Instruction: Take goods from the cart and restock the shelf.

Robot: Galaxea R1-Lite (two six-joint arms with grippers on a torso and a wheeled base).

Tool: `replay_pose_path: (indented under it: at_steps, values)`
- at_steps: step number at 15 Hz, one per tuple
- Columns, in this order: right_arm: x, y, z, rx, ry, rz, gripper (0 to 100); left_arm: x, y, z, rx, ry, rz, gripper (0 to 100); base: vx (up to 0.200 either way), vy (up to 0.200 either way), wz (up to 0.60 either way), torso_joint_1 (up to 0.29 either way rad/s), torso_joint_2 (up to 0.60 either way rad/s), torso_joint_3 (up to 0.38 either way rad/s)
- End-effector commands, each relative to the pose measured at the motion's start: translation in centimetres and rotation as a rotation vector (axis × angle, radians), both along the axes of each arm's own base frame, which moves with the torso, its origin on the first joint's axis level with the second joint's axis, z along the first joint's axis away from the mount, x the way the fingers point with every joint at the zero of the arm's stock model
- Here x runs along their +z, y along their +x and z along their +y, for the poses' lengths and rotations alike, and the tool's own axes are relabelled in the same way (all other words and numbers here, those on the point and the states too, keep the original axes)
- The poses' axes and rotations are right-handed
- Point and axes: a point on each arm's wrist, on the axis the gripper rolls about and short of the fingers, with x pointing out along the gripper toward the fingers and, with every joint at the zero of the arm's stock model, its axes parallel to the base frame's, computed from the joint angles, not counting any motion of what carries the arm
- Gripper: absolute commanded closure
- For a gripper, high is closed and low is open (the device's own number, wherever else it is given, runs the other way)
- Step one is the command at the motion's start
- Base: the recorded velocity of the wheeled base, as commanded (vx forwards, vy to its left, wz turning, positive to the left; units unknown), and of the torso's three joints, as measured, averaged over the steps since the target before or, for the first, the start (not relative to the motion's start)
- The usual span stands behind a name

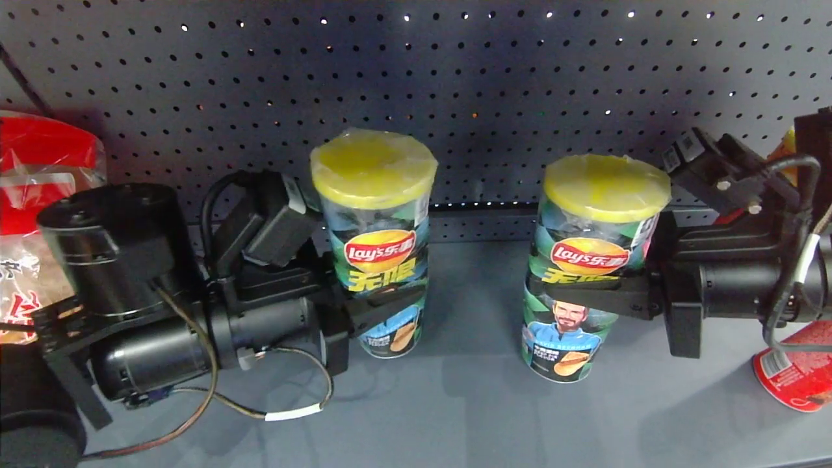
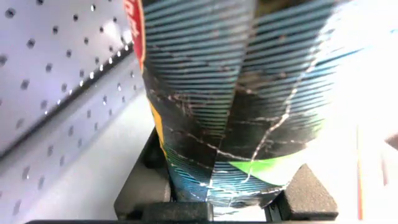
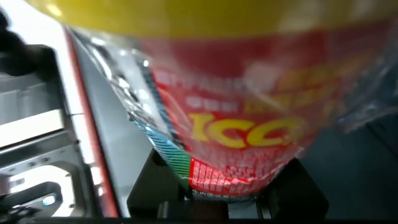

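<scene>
Cans upright on shelf (image 1: 468,403). L gripper (image 1: 383,298) clamped on left can (image 1: 380,250) from its left, R gripper (image 1: 585,294) on right can (image 1: 593,250) from its right; I'd keep hold, move them into place.

Grey shelf (image 1: 468,396) backed by a dark pegboard panel (image 1: 520,71).
The pegboard panel stands upright, with bright pinpoints of light showing through its uppermost holes. At its foot a narrow perforated strip (image 1: 484,227) meets the flat shelf, which stretches forward from the panel under soft, even light.
</scene>
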Motion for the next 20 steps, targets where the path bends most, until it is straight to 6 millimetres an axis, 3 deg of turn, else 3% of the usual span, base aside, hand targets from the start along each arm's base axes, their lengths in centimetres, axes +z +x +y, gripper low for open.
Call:
replay_pose_path:
  at_steps: [1, 8, 16, 20]
  values:
    - [-0.2, 0.6, -0.4, -0.033, -0.006, 0.007, 100, 0.7, -2.7, 1.4, -0.024, -0.013, -0.019, 100, 0.0, 0.0, 0.0, 0.0, 0.0, 0.0]
    - [1.8, 1.8, 0.2, -0.044, 0.032, -0.037, 100, -0.9, -4.2, -1.7, -0.158, 0.026, 0.046, 100, 0.0, 0.0, 0.0, 0.0, 0.0, 0.0]
    - [2.4, 2.0, 0.3, -0.044, 0.041, -0.054, 100, -2.6, -2.8, -4.8, -0.195, 0.068, 0.112, 100, 0.0, 0.0, 0.0, 0.0, 0.0, 0.0]
    - [2.4, 2.1, 0.3, -0.046, 0.042, -0.053, 100, -2.8, -3.2, -5.2, -0.21, 0.075, 0.119, 100, 0.0, 0.0, 0.0, 0.0, 0.0, 0.0]
